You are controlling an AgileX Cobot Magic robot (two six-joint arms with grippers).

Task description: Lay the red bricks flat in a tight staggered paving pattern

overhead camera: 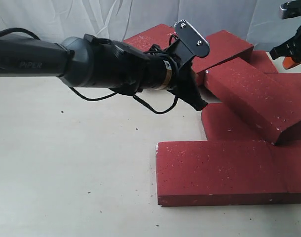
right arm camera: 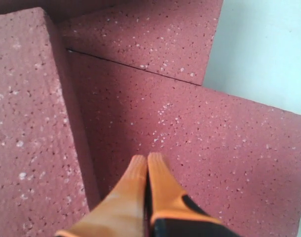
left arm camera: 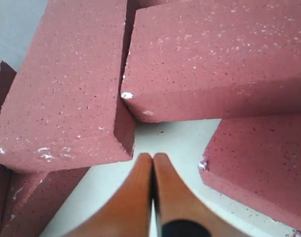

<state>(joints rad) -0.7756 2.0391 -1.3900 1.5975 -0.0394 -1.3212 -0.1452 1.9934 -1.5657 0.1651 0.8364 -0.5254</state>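
The bricks (overhead camera: pixel 224 47) sit bunched on the right side of the table (overhead camera: pixel 66 173), not all flat. The front brick (overhead camera: pixel 209 170) lies flat with its long side toward the exterior camera, and more flat ones adjoin it on the right and behind. Over these a tilted brick (overhead camera: pixel 254 98) slants down, its low end resting on the flat ones. Further back, other bricks sit raised at angles.

The left end effector (overhead camera: pixel 200 103) reaches in from the left on its long black arm, tip down at the gap between the tilted brick and the back ones. From the exterior view I cannot tell whether the fingers are apart. The left wrist view settles it: the two orange fingers (left arm camera: pixel 140 173) are pressed together, over a bare patch of table ringed by brick corners, some chipped white. I cannot tell whether the tip touches the table.

The right end effector (overhead camera: pixel 291 54) is half cut off at the top right edge, up above the bricks. Only its wrist view shows its orange fingers closed together, holding nothing, over two flat bricks butted tight along a thin dark line, with a higher brick alongside.

A loose cable (overhead camera: pixel 155 106) loops under the left arm, and a white cloth (overhead camera: pixel 91 15) hangs behind.
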